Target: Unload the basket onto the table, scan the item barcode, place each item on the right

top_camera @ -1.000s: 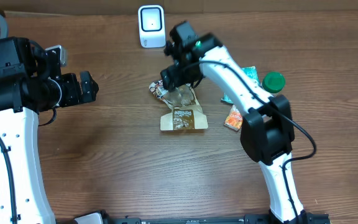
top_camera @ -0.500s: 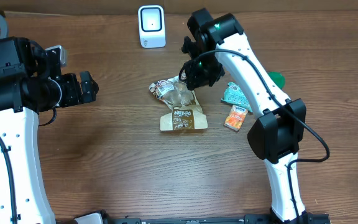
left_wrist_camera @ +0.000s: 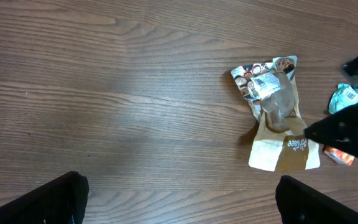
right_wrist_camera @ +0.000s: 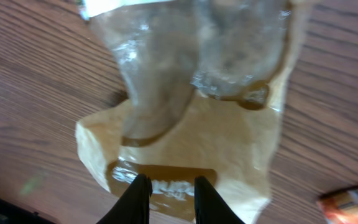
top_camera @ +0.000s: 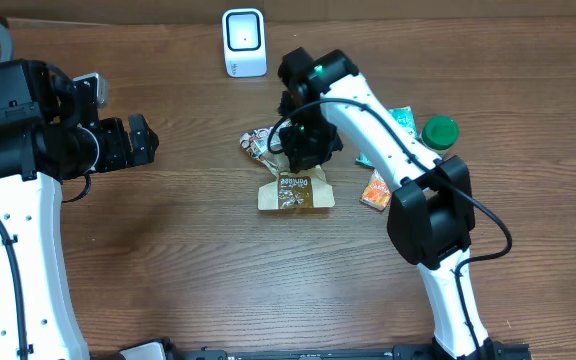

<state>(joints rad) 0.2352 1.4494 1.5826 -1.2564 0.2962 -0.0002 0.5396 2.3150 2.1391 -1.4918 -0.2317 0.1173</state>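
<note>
The item, a tan snack bag (top_camera: 295,190) with a clear window and a crumpled printed top, lies flat mid-table. It also shows in the left wrist view (left_wrist_camera: 281,134) and fills the right wrist view (right_wrist_camera: 216,137). No barcode can be made out on it. The white scanner (top_camera: 243,42) stands at the back edge. My right gripper (top_camera: 303,150) hangs over the bag's middle, its fingers (right_wrist_camera: 143,186) narrowed to a small gap right at the brown label. Whether they pinch the bag is unclear. My left gripper (top_camera: 138,140) stays wide open at the far left, empty (left_wrist_camera: 179,199).
To the right of the bag lie an orange packet (top_camera: 376,190), a teal packet (top_camera: 400,118) and a green round lid (top_camera: 440,131). The right arm's links cross above them. Bare wood lies between the left gripper and the bag.
The right gripper's fingers have narrowed from wide apart. It swung right of the bag, then came back over its middle. The bag and the left arm have not moved.
</note>
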